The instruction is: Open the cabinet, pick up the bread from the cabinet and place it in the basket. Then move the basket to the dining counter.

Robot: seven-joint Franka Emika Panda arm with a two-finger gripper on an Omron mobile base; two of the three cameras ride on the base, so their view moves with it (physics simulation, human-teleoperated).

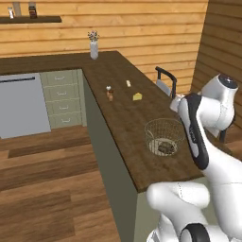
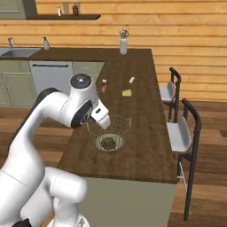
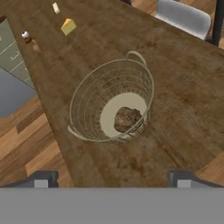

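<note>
both base cams look forward and down over the dining counter (image 1: 118, 113) from behind; hand cam hangs close above, all sharing the basket (image 3: 111, 105).

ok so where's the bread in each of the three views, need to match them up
Left base view: the bread lies lower right of centre, in the bottom of the wire basket.
Right base view: near the centre, low inside the basket, just right of the arm's wrist.
Hand view: just right of centre, on the basket's pale base.
Shared landmark: the yellow wedge farther along the dining counter, beyond the basket.
</note>
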